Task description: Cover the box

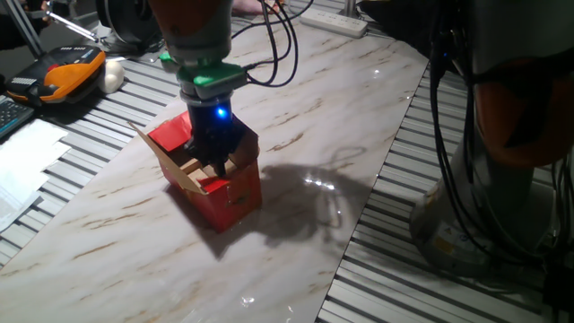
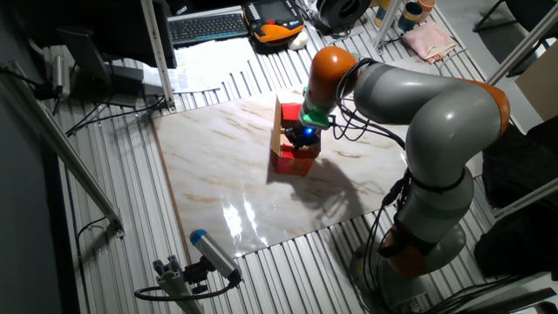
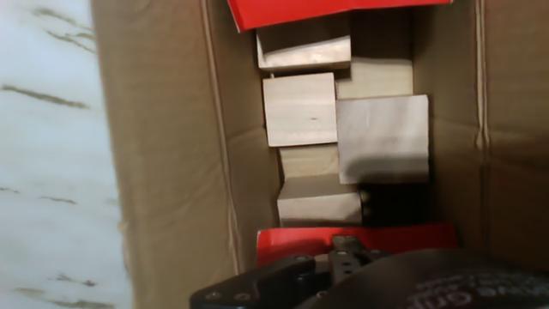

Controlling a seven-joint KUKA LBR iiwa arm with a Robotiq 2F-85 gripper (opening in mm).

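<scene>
the box (image 1: 229, 193), a small red carton with brown inner walls, stands on the marble-patterned table (image 1: 359, 117), left of centre in one fixed view and near the middle of the slab in the other fixed view (image 2: 292, 161). its top is open: one brown flap (image 1: 166, 161) leans outward toward the left of the frame, a red-faced flap (image 1: 170, 135) stands up behind it, and a further red flap edge lies inside the near rim. in the hand view the box (image 3: 171, 154) fills the frame; its brown interior holds several pale wooden blocks (image 3: 343, 129) packed side by side, with red flap edges at the top and bottom of the frame and a strip of the table (image 3: 47, 172) at the left. the end effector (image 1: 218, 161) hangs straight over the opening with its tip at or just inside the rim, a blue light glowing on its body below a green ring; its black housing (image 3: 334, 275) shows only at the lower edge of the hand view. the end effector is pressed together. in the other fixed view the grey and orange arm (image 2: 418, 105) arches in from the right. a keyboard (image 2: 205, 26) lies at the upper left beyond the slab, and an orange and black device (image 1: 72, 72) sits at the upper left of the one fixed view.
</scene>
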